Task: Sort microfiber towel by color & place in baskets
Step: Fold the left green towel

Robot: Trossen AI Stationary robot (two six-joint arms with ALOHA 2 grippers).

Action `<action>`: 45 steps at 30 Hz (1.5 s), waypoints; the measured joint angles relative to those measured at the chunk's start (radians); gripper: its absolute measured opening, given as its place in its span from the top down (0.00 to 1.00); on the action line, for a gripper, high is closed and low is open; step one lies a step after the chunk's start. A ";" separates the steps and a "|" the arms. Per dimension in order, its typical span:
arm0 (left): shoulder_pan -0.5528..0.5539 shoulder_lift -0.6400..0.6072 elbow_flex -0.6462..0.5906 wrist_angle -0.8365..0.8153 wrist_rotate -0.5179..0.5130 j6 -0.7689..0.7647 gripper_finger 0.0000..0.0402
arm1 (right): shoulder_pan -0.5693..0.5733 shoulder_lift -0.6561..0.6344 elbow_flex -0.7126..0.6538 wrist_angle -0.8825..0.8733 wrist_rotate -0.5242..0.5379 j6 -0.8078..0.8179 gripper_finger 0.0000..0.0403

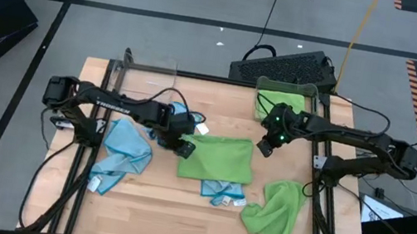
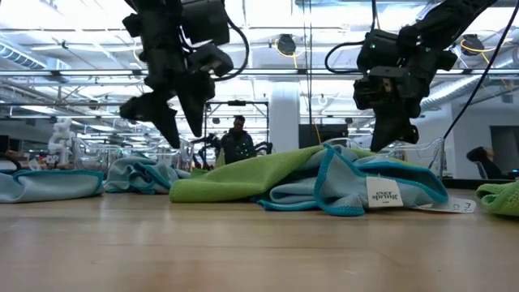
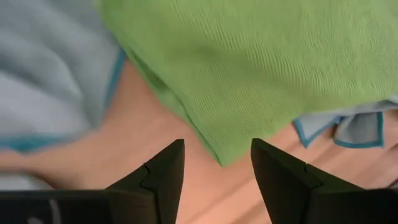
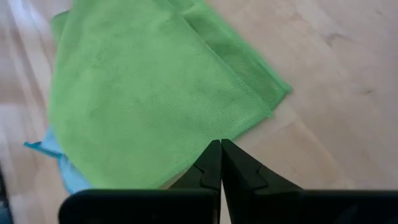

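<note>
Left gripper open over a green towel, right gripper closed and empty.

At centre of the high view, the left gripper (image 1: 184, 148) hangs with fingers apart, holding nothing, over the corner of the flat green towel (image 1: 218, 159) on the worktop (image 1: 176, 213). The right gripper (image 1: 265, 148) hovers pressed closed above the towel's other side. A basket (image 1: 286, 96) at upper right seems to hold green cloth.

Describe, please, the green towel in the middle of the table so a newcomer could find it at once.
Start at the wooden table and go to its centre, between the two arms. The green towel lies there spread flat, partly covering a blue towel, unlike the crumpled green one near the right edge.
</note>
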 joint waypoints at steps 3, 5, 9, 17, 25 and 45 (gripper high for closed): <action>-0.041 0.000 0.000 0.006 0.002 -0.084 0.53 | 0.000 0.000 0.000 0.003 -0.024 -0.031 1.00; -0.066 0.000 0.000 0.012 -0.001 -0.141 0.53 | 0.000 0.000 0.000 0.003 -0.030 -0.060 1.00; -0.102 0.000 0.000 0.018 -0.038 -0.229 0.50 | 0.000 0.000 0.000 0.000 -0.030 -0.116 1.00; -0.144 0.065 0.000 0.090 -0.059 -0.344 0.34 | 0.000 0.000 0.000 -0.016 -0.109 -0.206 1.00; -0.161 0.171 0.000 0.165 -0.006 -0.487 0.31 | 0.000 0.000 0.000 -0.119 -0.146 -0.305 1.00; -0.160 0.233 -0.016 0.205 0.007 -0.393 0.31 | 0.000 0.000 0.000 -0.214 -0.188 -0.437 1.00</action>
